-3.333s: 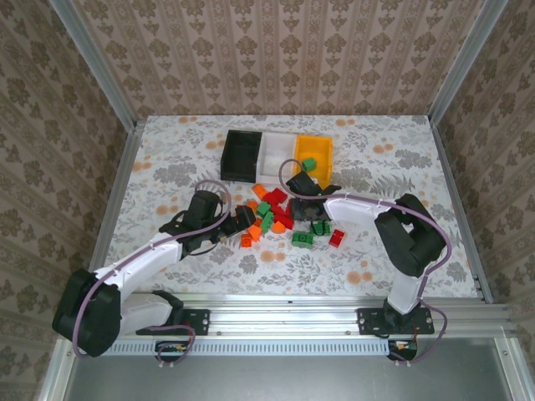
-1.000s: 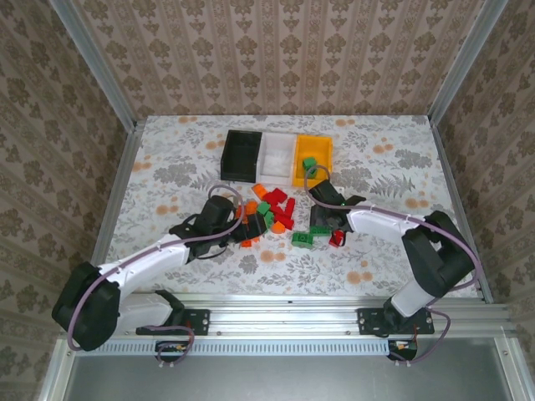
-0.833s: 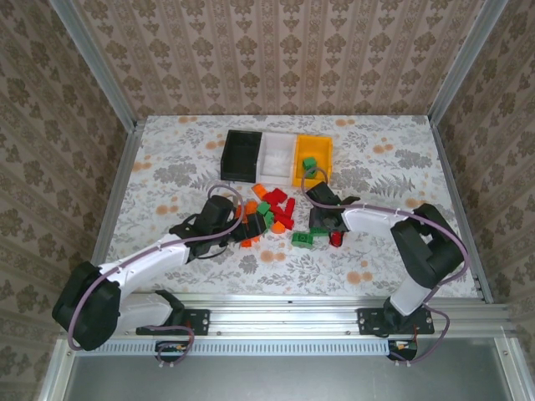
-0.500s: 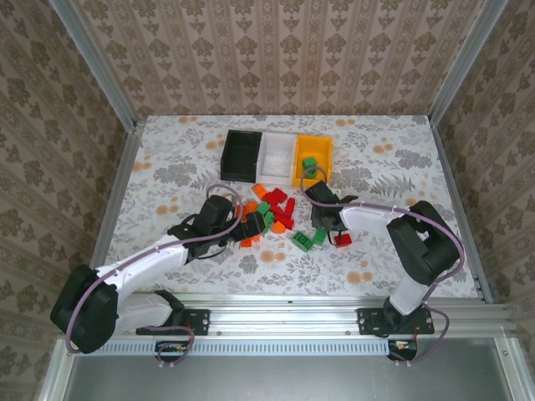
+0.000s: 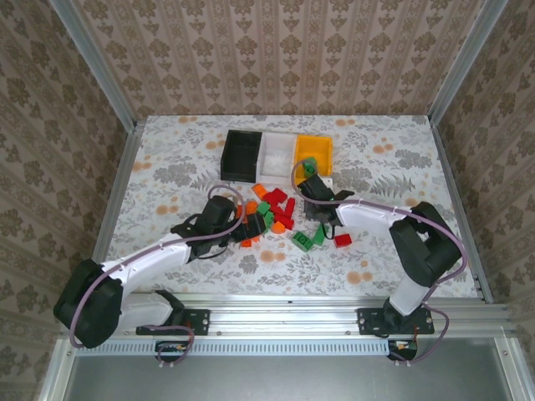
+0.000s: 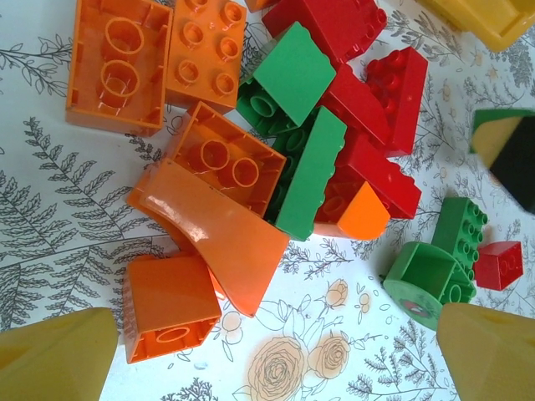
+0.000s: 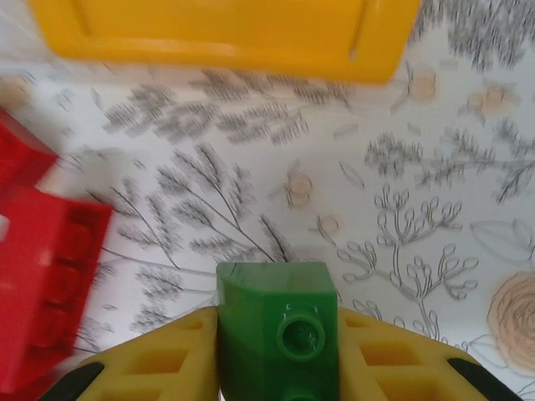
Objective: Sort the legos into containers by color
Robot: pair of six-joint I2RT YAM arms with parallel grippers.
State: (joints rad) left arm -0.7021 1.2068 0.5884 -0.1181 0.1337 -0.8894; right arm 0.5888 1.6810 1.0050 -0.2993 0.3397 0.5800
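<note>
My right gripper [image 7: 277,361] is shut on a small green lego [image 7: 276,313], held above the flowered table just short of the yellow-orange bin [image 7: 226,33]. From above, this gripper [image 5: 306,187] hangs at that bin's [image 5: 315,148] near edge, and a green lego [image 5: 308,166] shows there. The white bin [image 5: 276,154] and the black bin [image 5: 240,156] stand to its left. My left gripper [image 6: 276,368] is open, low over the pile of red, orange and green legos [image 5: 272,209], with an orange block [image 6: 167,305] and a curved orange piece [image 6: 221,230] just ahead of its fingers.
A green lego pair [image 5: 305,240] and a red lego [image 5: 343,240] lie apart from the pile, to its right. Red legos [image 7: 50,284] lie left of my right gripper. Patterned walls enclose the table [image 5: 393,184] on three sides.
My right gripper shut on the green lego near the loose green and red legos, then rose and moved back toward the yellow-orange bin. My left arm has barely moved.
</note>
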